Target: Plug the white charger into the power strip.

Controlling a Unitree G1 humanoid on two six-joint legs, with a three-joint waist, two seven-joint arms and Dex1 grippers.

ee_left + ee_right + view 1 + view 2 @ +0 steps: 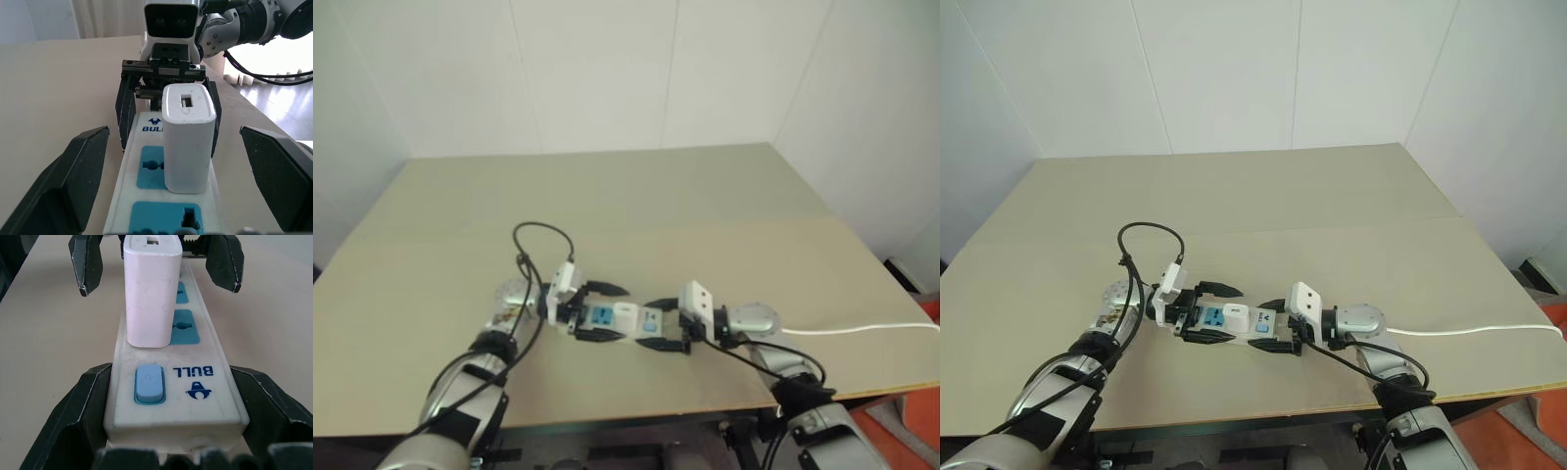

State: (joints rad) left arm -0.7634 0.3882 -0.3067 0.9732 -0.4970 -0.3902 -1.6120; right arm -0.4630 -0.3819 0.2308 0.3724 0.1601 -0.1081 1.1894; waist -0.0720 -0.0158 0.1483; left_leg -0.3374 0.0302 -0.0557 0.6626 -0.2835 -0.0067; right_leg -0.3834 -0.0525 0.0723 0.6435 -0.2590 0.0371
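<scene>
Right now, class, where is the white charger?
The charger stands upright on the power strip, in the socket beside its blue switch. The strip lies on the table's near edge between the two claws: left and right.

Soft, even light fills the scene; shadows on the counter (636,196) are faint, with bright glare behind the left wrist view.
</scene>
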